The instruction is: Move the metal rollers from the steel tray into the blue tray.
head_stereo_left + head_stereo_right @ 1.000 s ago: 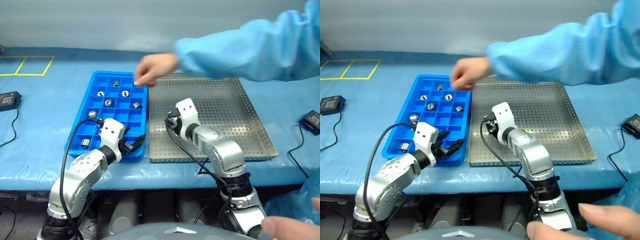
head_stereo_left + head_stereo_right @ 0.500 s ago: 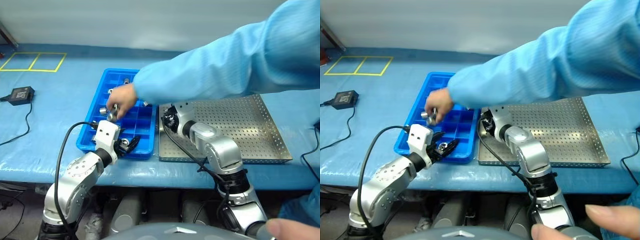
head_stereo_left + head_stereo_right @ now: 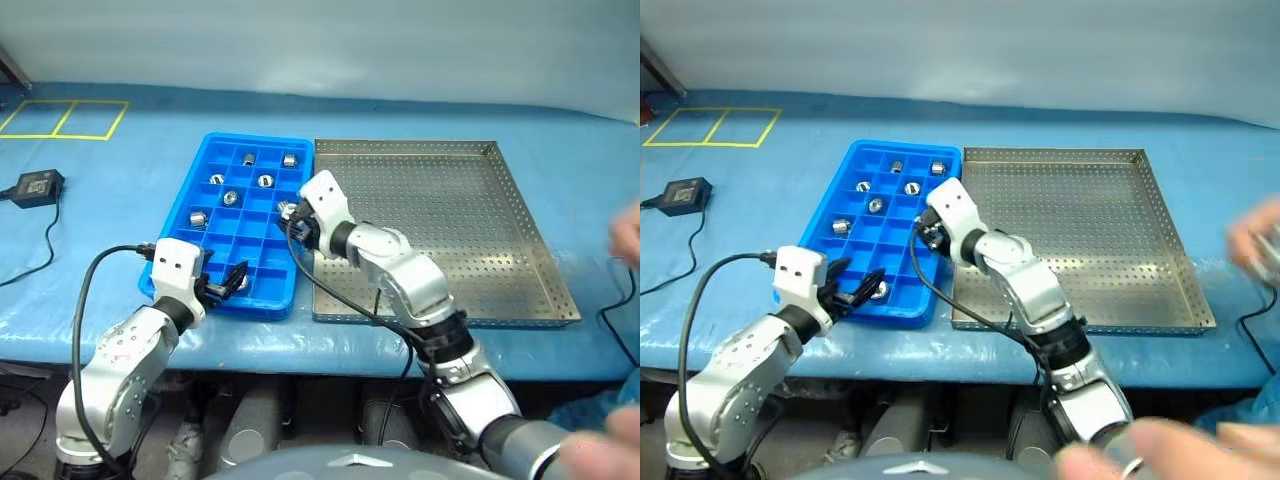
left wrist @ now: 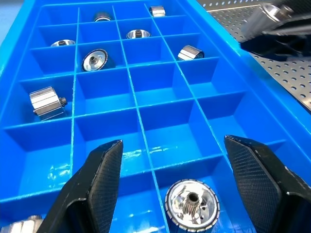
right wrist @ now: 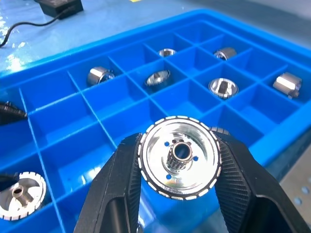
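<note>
One roller (image 5: 180, 156) is clamped face-on between the fingers of the right claw (image 3: 292, 218), which hangs over the blue tray's (image 3: 180, 236) edge nearest the steel tray (image 3: 520, 260). It is a shiny disc with a knurled rim and a small toothed hub. Judging by this, the carry step is in hand: the piece is over the compartments but not yet let go.

The left claw (image 4: 184, 187) stands with its fingers apart and holds nothing, low over the near end of the blue tray, with another roller (image 4: 192, 205) lying in the cell between its fingers. Several more rollers (image 3: 230, 197) sit one to a cell in the far rows. The steel tray's perforated floor looks bare from the head views, though a small piece near its rim could be hidden behind the right arm. A person's blurred hand (image 3: 627, 232) shows at the right edge, beyond the steel tray.

The next move likely calls for lowering the right claw over a free cell, of which the middle rows offer plenty, squaring the disc to the walls, and then opening so that it drops in rather than catching on a divider.
</note>
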Robot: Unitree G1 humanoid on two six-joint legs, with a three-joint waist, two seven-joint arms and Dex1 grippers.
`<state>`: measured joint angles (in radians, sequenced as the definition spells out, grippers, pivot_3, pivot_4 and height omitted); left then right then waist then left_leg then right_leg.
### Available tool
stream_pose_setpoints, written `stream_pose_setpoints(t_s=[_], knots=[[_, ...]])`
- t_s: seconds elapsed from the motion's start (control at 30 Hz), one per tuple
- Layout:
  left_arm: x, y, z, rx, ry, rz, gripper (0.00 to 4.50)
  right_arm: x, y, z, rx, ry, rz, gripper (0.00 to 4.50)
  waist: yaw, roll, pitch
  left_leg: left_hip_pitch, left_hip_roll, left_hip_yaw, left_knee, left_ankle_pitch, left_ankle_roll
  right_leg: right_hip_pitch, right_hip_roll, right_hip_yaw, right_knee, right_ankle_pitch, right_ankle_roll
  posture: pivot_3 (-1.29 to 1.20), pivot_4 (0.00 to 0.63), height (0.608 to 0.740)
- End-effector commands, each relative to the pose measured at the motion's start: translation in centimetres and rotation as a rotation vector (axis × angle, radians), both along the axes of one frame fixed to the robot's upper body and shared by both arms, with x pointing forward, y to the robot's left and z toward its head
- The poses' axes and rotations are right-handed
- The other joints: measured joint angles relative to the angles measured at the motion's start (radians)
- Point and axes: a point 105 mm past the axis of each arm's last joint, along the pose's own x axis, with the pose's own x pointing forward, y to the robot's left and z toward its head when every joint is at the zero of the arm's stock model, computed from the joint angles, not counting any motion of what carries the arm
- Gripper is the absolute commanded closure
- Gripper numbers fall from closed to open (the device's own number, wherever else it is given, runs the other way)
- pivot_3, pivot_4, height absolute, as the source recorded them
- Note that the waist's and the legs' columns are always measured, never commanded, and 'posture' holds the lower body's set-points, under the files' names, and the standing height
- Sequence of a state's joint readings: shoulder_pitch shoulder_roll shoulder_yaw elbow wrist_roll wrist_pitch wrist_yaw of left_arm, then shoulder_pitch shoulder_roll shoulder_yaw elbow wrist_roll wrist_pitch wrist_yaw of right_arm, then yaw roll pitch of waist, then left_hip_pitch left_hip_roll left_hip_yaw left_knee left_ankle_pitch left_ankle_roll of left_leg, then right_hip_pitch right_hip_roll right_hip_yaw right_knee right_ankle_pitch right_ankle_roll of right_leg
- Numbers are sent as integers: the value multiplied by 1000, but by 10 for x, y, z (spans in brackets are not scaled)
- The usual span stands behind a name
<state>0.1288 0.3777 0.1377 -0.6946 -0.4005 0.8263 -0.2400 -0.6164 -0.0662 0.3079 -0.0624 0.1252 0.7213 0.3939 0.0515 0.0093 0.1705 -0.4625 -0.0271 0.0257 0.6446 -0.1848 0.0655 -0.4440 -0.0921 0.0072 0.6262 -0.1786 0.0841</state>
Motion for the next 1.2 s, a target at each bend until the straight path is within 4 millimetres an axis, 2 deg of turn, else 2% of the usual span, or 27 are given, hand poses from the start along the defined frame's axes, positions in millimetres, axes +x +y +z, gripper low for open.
stream_pose_setpoints(t_s=[0.03,0.23,0.37,0.6,0.77,0.83,0.9,1.0,1.07,1.13,1.2], knots=[[-3,-5,13,-3,-51,-11,871,-1,16,21,58,-76,66,2789,2,-4,-2,0,1,-1,0,1,-1,1,2,-1,0,0,-2,215,150,740],[-7,-3,16,-10,-63,0,871,11,41,12,112,-36,118,2789,-4,-9,-3,9,7,-3,-2,2,-12,5,8,-6,0,2,-7,234,150,740],[-8,2,17,-5,-67,17,871,17,52,8,139,-24,136,2789,-1,-10,-3,11,19,-2,-2,4,-16,6,15,-7,0,5,-12,244,150,740],[-9,1,16,-5,-59,23,871,25,64,5,170,-5,150,2789,6,-12,-4,12,21,-2,-7,6,-19,4,16,-7,0,5,-17,265,150,740],[-9,0,14,-2,-50,27,871,29,69,1,187,5,134,1149,21,-14,-4,13,20,-2,-15,9,-20,1,17,-7,0,6,-25,268,150,740],[-10,0,14,-1,-47,27,871,29,69,2,187,-19,116,534,23,-15,-4,13,20,-2,-17,11,-19,1,18,-7,0,5,-26,268,150,740],[-9,-1,15,-2,-51,26,871,30,66,7,199,-47,99,534,23,-15,-4,13,20,-3,-17,11,-20,1,20,-7,0,4,-27,261,150,740],[-5,1,26,-41,-111,47,871,29,54,24,230,-104,82,534,23,-15,-4,13,21,-3,-18,12,-22,1,22,-7,0,4,-27,259,150,740],[1,17,37,-78,-166,149,871,25,41,39,263,-137,80,534,26,-15,-4,13,25,-3,-18,12,-23,1,24,-8,0,3,-27,252,150,740],[7,35,39,-74,-169,263,871,17,24,50,278,-166,72,534,34,-17,-5,13,30,-4,-17,12,-24,2,25,-8,0,2,-26,245,150,740],[8,40,37,-50,-151,277,871,9,11,56,278,-183,67,534,36,-19,-6,13,31,-4,-17,12,-24,2,27,-9,0,2,-27,228,150,740]])
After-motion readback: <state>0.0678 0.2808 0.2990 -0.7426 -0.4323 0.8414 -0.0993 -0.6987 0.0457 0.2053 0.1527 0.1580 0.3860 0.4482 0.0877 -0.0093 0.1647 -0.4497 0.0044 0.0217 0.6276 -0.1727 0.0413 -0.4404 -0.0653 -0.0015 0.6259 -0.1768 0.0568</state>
